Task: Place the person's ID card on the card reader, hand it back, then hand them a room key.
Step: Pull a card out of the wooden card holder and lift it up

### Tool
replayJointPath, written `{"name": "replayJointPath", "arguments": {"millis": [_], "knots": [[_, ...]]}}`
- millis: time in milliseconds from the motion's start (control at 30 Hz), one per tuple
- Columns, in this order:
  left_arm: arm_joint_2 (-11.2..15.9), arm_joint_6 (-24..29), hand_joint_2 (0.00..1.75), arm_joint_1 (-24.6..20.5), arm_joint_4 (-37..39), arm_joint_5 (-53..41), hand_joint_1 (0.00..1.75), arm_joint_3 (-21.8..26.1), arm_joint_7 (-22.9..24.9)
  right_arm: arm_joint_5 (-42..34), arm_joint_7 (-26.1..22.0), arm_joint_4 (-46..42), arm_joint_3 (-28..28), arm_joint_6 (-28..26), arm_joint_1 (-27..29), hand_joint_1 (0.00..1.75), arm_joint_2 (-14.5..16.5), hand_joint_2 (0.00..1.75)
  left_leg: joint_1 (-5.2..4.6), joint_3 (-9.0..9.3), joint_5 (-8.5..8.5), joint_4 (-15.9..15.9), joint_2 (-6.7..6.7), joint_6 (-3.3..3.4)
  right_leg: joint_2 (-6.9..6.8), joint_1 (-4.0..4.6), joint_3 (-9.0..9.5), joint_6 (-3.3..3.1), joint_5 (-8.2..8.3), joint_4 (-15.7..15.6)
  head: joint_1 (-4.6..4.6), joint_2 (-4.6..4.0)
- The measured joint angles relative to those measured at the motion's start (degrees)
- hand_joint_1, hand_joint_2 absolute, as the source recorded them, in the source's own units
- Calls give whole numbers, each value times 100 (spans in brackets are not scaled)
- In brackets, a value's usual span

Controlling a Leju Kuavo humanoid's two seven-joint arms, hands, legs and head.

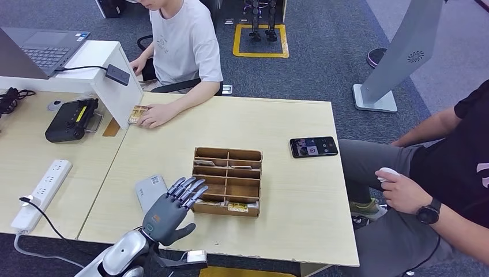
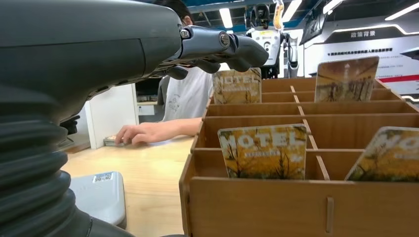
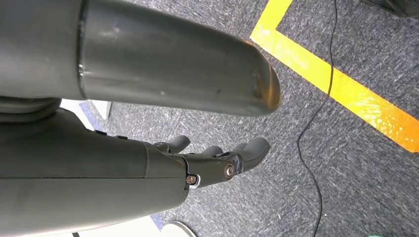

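In the head view the left robot hand (image 1: 170, 209) sits at the lower left of centre, above the near edge of the pale wooden desk (image 1: 300, 190), fingers spread and straight, grasping nothing. Its fingertips reach toward the left wall of the wooden card box (image 1: 228, 180), a shallow tray of compartments in the middle of the frame. Just left of the fingers lies the grey card reader (image 1: 150, 191), flat on the desk with a small white sticker on its top; the print is too small to read.

In the left wrist view the box (image 2: 306, 197) shows yellow room key cards (image 2: 264, 150) standing in its compartments, each printed "MOTEL" in large pale letters over a tree picture; a smaller line beneath is illegible. A wall sign with Chinese characters hangs in the upper right of that frame.

A stack of yellow room key cards lies at the upper left of the head view, on the far edge of the desk against a white panel, under the fingers of the seated person's hand (image 1: 157, 115).

A black phone (image 1: 313, 146) lies screen up to the right of the box. A white power strip (image 1: 41, 193) rests at the lower left.

In the right wrist view the right robot hand (image 3: 217, 160) hangs over grey carpet with a yellow floor stripe, fingers loosely extended, released.
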Motion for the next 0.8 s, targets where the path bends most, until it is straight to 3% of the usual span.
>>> {"name": "replayJointPath", "arguments": {"millis": [800], "knots": [[-198, -137, 175, -1, 330, 295, 0, 33, -157, -115, 45, -72, 136, 43, -26, 0, 0, 0, 1, 0, 0, 0, -1, 0, 0, 1, 0, 0, 0, 0, 0, 2]]}}
